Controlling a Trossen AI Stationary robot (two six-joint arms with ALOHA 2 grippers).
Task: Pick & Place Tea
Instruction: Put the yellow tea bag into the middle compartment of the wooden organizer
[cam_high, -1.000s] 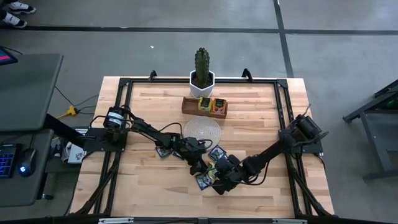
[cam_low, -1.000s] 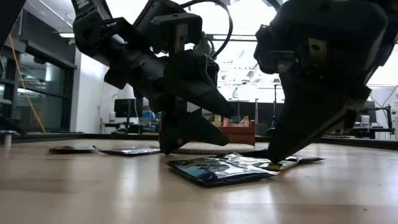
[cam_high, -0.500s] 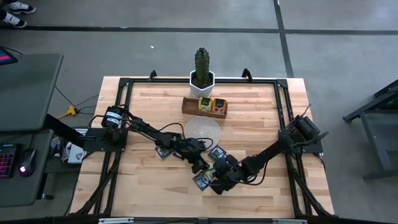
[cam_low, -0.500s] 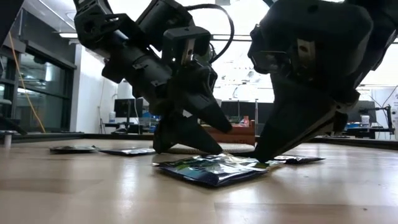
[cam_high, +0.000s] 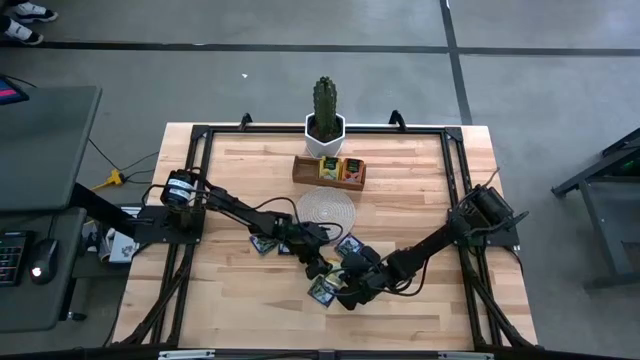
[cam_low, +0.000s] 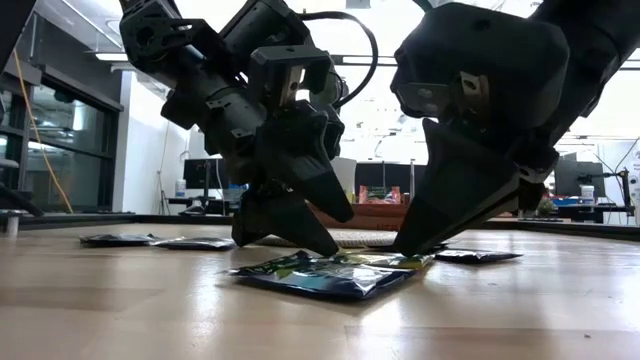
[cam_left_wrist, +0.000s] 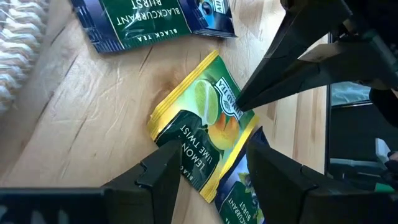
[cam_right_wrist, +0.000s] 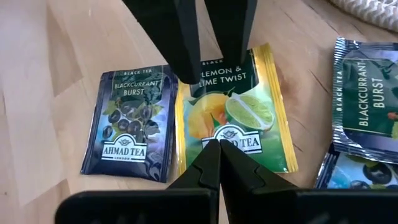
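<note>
Centrally, toward the near edge of the pale butcher-block wooden table (cam_high: 240, 300), both arms converge on a small cluster of flat foil tea sachets. The left gripper (cam_left_wrist: 211, 163) stands with its dark fingers apart, straddling one end of a green-and-yellow lemon-lime sachet (cam_right_wrist: 233, 121). The right gripper (cam_right_wrist: 217, 149) has its fingers pressed together into one point, tip resting on the same sachet's opposite end. A dark blue blackcurrant sachet (cam_right_wrist: 130, 134) lies flat, touching the lemon-lime one along one edge. More blackcurrant sachets (cam_right_wrist: 367, 102) lie just beside, close to the right gripper's side.

Obstructions: the two grippers face each other tip to tip, with little room between them. A round whitish woven mat (cam_high: 325, 208) sits just behind the cluster. Behind that stands a brown wooden tray (cam_high: 329, 171) holding sachets, then a green cactus in a white pot (cam_high: 324, 125) at the far edge.

Clearance: a black metal frame (cam_high: 200, 140) borders the table. Bare wood lies open to the front, left and right of the cluster.

Surfaces: sachets are glossy and slightly crinkled; the table shows plank grain; the mat is coarsely ribbed.
</note>
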